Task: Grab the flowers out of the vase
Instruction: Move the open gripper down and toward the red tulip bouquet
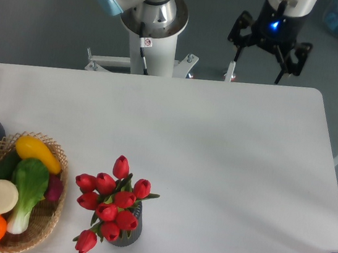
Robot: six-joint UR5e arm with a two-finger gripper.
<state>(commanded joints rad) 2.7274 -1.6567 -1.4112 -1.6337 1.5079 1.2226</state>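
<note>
- Low in the frame, left of centre, we see the flowers upright in the vase.
- Far away, upper right, our gripper hangs with fingers spread, empty.

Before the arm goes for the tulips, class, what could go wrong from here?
The tulips spread wider than the vase, so the open hand may catch only a few stems. Pulling them could tip the small vase. The wicker basket stands close on one side, so a wide approach might knock it.
</note>
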